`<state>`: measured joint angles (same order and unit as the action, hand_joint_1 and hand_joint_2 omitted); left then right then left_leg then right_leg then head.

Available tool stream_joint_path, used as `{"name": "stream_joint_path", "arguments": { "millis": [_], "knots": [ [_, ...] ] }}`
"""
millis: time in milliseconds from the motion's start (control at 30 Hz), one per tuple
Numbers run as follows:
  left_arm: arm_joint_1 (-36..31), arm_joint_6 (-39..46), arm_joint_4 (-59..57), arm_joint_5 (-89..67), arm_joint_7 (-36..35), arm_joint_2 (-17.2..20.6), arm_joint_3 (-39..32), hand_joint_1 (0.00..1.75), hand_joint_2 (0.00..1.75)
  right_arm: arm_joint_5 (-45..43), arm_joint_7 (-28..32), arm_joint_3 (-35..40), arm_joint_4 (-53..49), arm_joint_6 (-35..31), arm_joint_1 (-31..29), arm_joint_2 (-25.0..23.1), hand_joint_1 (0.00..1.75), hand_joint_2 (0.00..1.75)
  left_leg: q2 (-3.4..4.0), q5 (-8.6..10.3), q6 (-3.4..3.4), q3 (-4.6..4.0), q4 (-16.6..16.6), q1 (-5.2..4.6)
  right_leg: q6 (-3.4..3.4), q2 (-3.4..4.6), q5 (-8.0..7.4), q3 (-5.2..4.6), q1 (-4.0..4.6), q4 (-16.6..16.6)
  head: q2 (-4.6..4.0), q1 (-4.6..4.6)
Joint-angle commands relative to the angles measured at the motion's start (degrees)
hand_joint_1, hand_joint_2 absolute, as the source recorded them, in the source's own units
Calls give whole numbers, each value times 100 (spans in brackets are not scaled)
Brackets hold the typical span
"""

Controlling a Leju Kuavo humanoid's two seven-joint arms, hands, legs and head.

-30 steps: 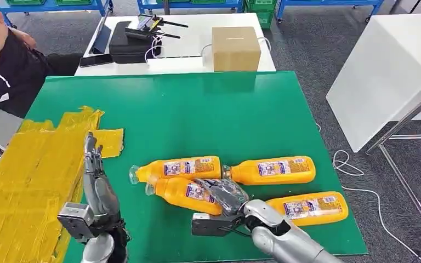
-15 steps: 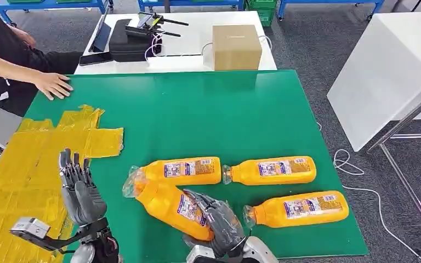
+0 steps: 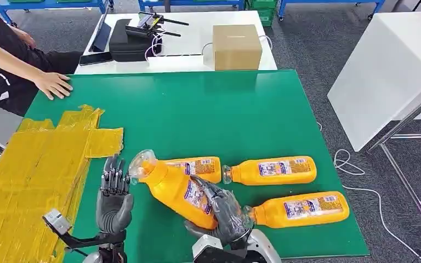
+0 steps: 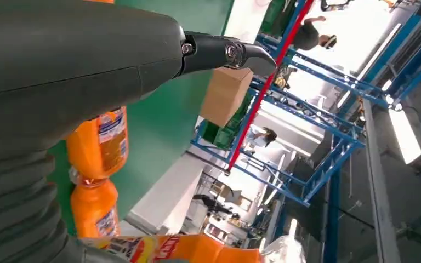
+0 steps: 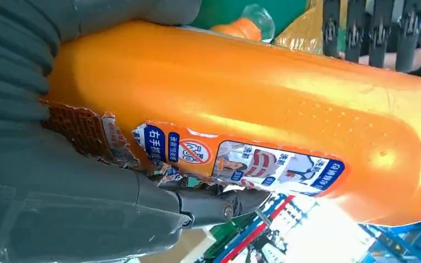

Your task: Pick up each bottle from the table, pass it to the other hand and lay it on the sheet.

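Observation:
My right hand (image 3: 223, 211) grips an orange bottle (image 3: 174, 188) around its body and holds it tilted above the green table (image 3: 197, 115), clear cap pointing toward my left hand. The same bottle (image 5: 263, 109) fills the right wrist view. My left hand (image 3: 113, 195) stands open, fingers up, just left of the bottle's cap and apart from it. Three more orange bottles lie on the table: one (image 3: 200, 167) behind the held one, one (image 3: 271, 170) to its right, one (image 3: 299, 209) near the front edge. The yellow sheet (image 3: 33, 175) covers the table's left side.
A person's hand (image 3: 53, 85) rests on the table's far left corner. Behind the green table a white table carries a cardboard box (image 3: 236, 46), a black case (image 3: 129, 41) and cables. A white table (image 3: 389, 66) stands to the right.
My right hand has lifted the bottle higher and tilted it more upright. My left hand has moved right, off the sheet, up close to the bottle's cap.

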<state>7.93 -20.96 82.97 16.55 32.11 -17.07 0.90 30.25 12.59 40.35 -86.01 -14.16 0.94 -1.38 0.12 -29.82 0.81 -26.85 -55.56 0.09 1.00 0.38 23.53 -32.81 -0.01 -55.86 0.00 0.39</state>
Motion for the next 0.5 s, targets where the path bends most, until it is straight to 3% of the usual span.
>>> {"name": "stream_joint_path", "arguments": {
  "millis": [33,500],
  "knots": [
    [-65,-6,-353,-10,-35,253,149,0,175,-22,10,-182,136,-3,-137,-26,175,175,2,1,-3,11,9,0,2,1,-2,9,0,8,0,0],
    [-71,-105,-375,-26,-61,249,154,0,175,-25,41,-238,213,21,-180,-86,175,175,0,1,-3,11,9,1,2,-1,-1,10,-1,7,0,2]
  ]
}}
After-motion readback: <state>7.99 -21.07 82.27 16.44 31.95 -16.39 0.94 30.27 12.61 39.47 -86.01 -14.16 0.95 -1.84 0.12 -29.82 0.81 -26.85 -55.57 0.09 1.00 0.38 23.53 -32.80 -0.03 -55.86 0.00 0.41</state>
